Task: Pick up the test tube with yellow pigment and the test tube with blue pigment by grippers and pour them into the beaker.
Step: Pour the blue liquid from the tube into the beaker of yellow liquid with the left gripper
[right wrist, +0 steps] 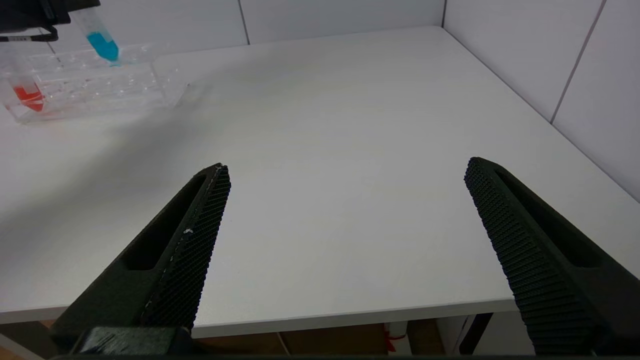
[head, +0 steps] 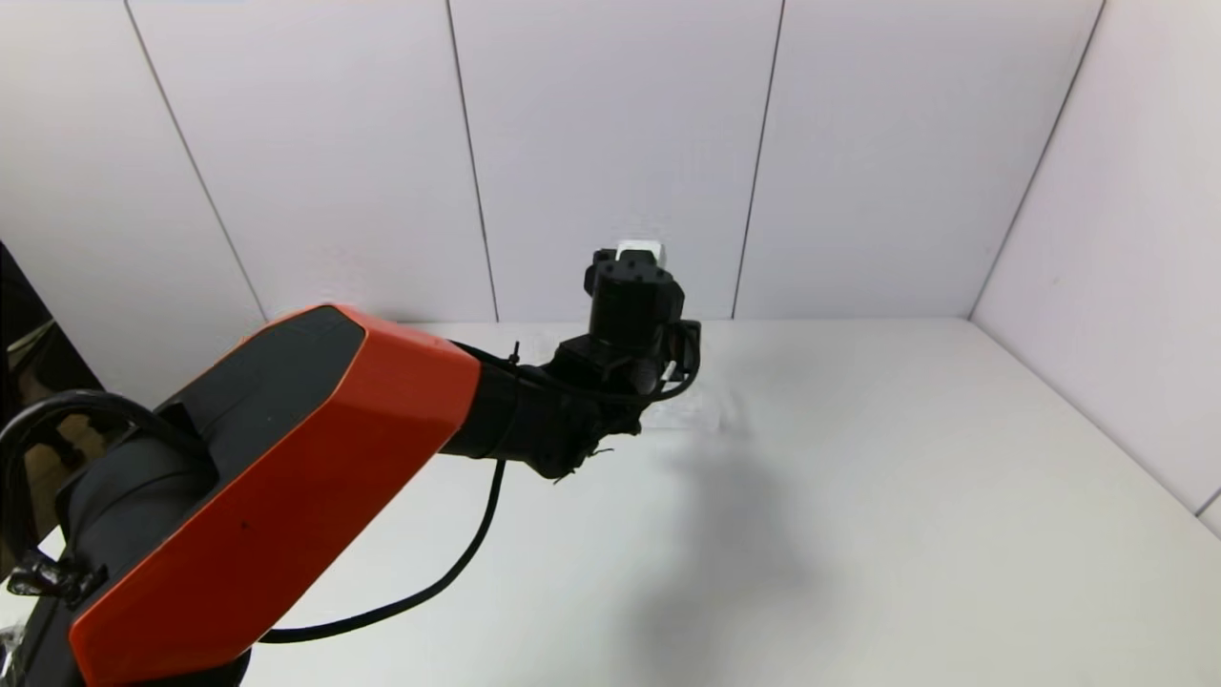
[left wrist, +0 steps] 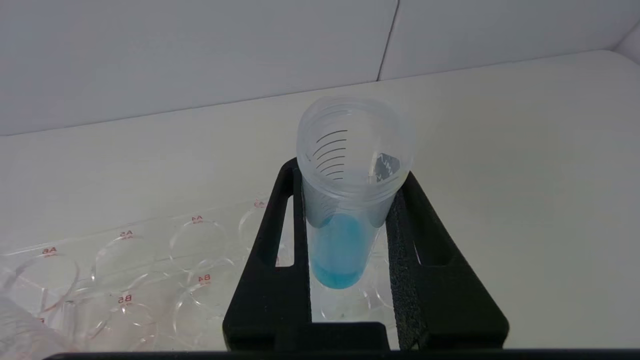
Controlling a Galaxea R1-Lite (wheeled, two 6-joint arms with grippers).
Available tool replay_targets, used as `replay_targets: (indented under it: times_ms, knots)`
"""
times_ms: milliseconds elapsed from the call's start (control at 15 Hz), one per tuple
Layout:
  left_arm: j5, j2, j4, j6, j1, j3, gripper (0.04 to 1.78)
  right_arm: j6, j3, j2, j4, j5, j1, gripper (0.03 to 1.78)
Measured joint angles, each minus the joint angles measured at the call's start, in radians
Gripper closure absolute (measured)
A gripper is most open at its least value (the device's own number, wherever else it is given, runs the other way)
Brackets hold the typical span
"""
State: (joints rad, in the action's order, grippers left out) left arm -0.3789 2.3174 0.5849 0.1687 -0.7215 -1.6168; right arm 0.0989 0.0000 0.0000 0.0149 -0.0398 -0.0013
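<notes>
Your left gripper (left wrist: 350, 210) has its two black, foam-padded fingers (left wrist: 407, 260) clamped on the slim clear test tube with blue pigment (left wrist: 345, 200), one pad on either side of its wall. The tube's wide ribbed mouth faces the wrist camera, black graduation marks run down its inside, and a shallow pool of bright blue liquid sits in its cone-shaped bottom, just past the fingertips. Directly beneath the held tube lies the clear plastic tube rack (left wrist: 125, 265), its round wells tagged with red labels such as A4, A5, A6, B4 and B5; from the right wrist view the tube (right wrist: 102, 42) hangs tilted with its tip just above the rack (right wrist: 100, 85). At the rack's far end from your gripper a second clear tube holding red liquid (right wrist: 27, 92) stands in a well. In the head view the orange-and-black left arm (head: 286, 477) reaches forward across the white table (head: 906, 496), hiding the tube. Your right gripper (right wrist: 347, 200), well apart from the rack near the table's front edge, shows its black ridged fingers (right wrist: 195, 250) spread wide and holding nothing.
</notes>
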Motion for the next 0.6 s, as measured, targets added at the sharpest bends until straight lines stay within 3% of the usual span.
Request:
replay_targets:
  times_ms: [600]
  knots:
    - [-0.001,-0.024,-0.056,-0.012,-0.007,-0.050,1.37,0.000,0.000,0.000,0.000,0.000,0.000,0.10]
